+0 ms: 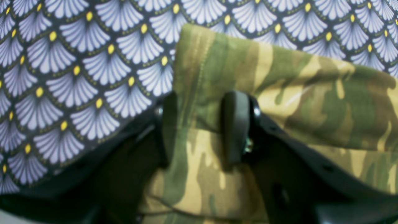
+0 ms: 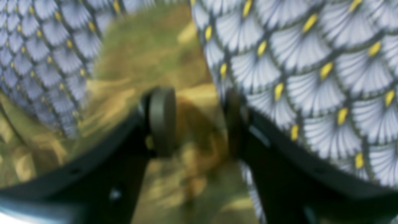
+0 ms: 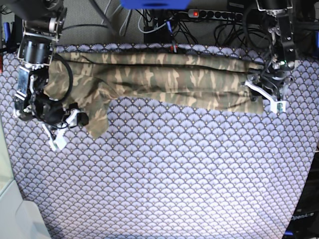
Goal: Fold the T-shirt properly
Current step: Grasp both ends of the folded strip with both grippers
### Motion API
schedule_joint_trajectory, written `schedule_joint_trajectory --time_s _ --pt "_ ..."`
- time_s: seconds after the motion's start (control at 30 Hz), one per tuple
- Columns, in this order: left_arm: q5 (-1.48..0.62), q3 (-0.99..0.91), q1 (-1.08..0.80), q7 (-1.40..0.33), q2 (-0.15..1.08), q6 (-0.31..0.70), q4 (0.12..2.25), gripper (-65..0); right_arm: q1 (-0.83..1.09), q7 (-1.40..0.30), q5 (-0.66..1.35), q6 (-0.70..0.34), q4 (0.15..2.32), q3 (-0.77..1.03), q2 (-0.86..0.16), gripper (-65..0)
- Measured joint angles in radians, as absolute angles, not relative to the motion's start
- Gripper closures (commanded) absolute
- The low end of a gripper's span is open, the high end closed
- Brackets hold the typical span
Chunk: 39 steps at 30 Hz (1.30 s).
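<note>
The camouflage T-shirt [image 3: 164, 74] lies stretched in a long band across the far part of the table. A loose flap hangs down at its left end. My left gripper [image 3: 262, 94] is at the shirt's right end. In the left wrist view its gripper [image 1: 202, 124] is part open over the hemmed edge of the T-shirt [image 1: 279, 93]. My right gripper [image 3: 67, 118] is at the shirt's left end. In the blurred right wrist view the gripper [image 2: 199, 123] has the T-shirt [image 2: 146, 53] between its fingers.
The purple scallop-patterned table cloth [image 3: 174, 174] covers the whole table. A power strip [image 3: 209, 14] and cables lie behind the far edge. The table's left edge [image 3: 7, 164] borders a pale floor.
</note>
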<state>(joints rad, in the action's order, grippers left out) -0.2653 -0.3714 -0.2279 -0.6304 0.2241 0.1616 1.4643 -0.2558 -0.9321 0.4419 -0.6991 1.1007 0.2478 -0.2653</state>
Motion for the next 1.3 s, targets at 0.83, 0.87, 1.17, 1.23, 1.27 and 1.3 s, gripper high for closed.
schedule_joint_trajectory --time_s 0.83,0.87,1.17,1.23,1.27,1.3 --pt "-0.262 -0.372 -0.244 -0.648 0.224 0.158 1.484 -24.3 -0.123 -0.950 0.423 -0.695 1.322 0.117 -0.246 0.0" --pt "-0.262 -0.372 -0.248 -0.645 0.224 0.158 1.484 -24.3 -0.118 -0.971 0.424 -0.695 1.345 0.117 -0.244 0.0" --pt "-0.263 -0.373 -0.253 -0.634 0.224 0.159 1.483 -24.3 -0.012 -1.137 0.415 -0.695 1.682 0.228 -0.246 0.0" --pt "-0.263 -0.373 -0.255 -0.629 0.224 0.161 1.482 -24.3 0.042 -1.149 0.423 -0.695 1.759 0.257 -0.234 0.0" --pt "-0.263 -0.373 -0.254 -0.628 0.224 0.161 1.482 -24.3 0.069 -1.145 0.431 -0.695 1.798 0.272 -0.232 0.0" --pt "-0.263 -0.373 -0.255 -0.628 0.224 0.162 1.482 -24.3 0.096 -1.134 0.430 -0.695 1.831 0.292 -0.233 0.0"
